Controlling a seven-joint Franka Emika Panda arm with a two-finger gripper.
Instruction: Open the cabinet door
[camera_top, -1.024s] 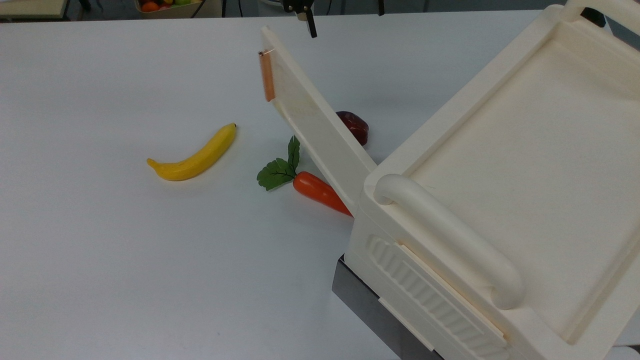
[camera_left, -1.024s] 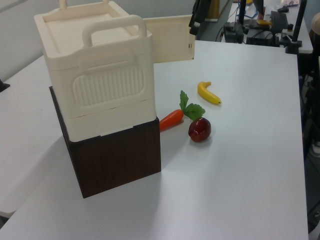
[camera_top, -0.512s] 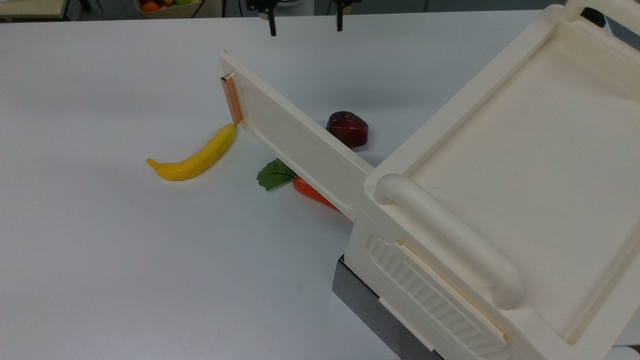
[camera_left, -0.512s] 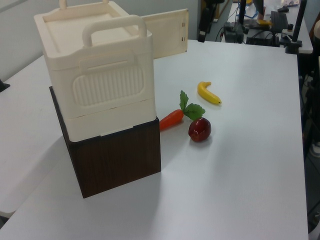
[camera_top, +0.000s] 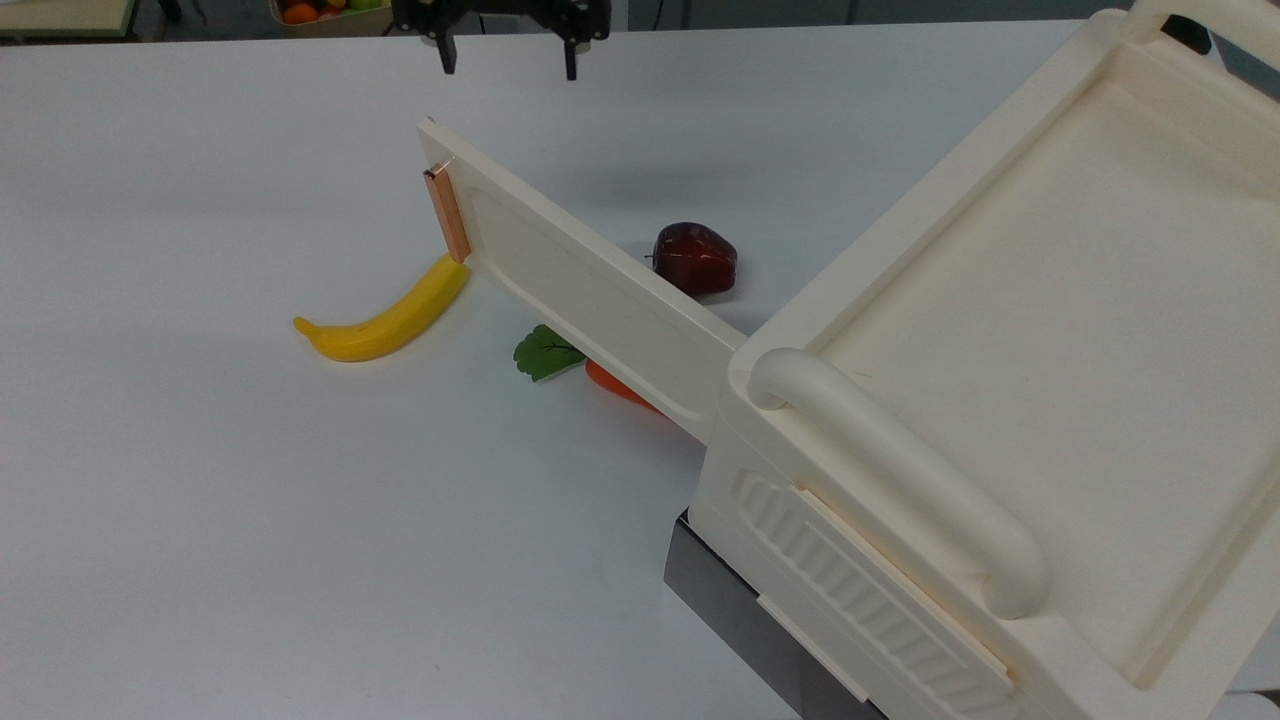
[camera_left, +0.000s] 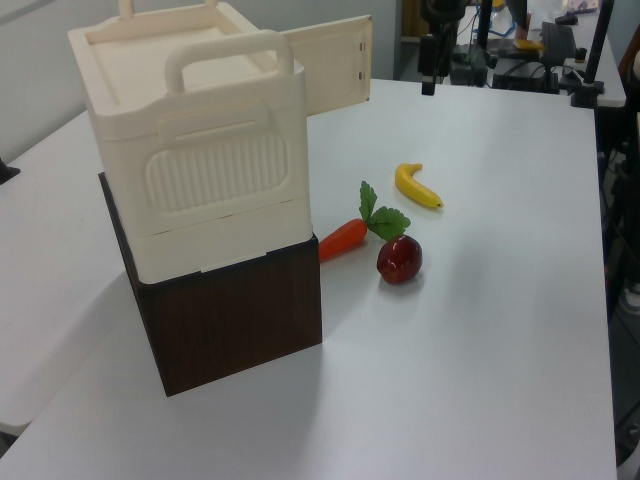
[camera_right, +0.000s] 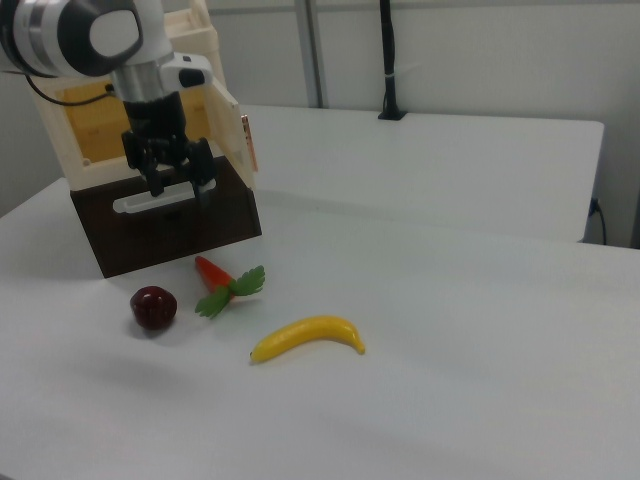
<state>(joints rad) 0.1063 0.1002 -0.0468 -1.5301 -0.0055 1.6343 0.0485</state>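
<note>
The cabinet door (camera_top: 590, 290) stood wide open. In the top view it swung out from the cabinet (camera_top: 1040, 330) toward ten o'clock, over the white table (camera_top: 200, 500). Its sunken outer face showed, and the little copper strip (camera_top: 446, 212) sat at its free end. In the right view the door (camera_right: 228, 130) stuck out from the cabinet's (camera_right: 100, 120) open front, and the inside looked yellow.

The gripper (camera_top: 506, 60) hung in the air above the table, at about one o'clock from the door's free end in the top view. It was apart from the door and touched nothing. Its two fingers (camera_top: 447, 55) were spread wide with only air between them. In the right view the gripper (camera_right: 178, 177) hung in front of the cabinet's dark base (camera_right: 170, 225). In the left view it (camera_left: 428, 75) was at about three o'clock from the door (camera_left: 335, 75).

A yellow banana (camera_top: 390, 318) lay on the table at about seven o'clock from the copper strip in the top view. A carrot (camera_top: 615, 385) with green leaves (camera_top: 542, 352) lay partly under the door. A dark red apple (camera_top: 694, 258) sat on the far side of the door. In the right view the apple (camera_right: 153, 307), the carrot (camera_right: 212, 272) and the banana (camera_right: 308, 337) lay in a loose row in front of the cabinet.

The cabinet had a flat tray top and a thick round handle (camera_top: 890, 475).
</note>
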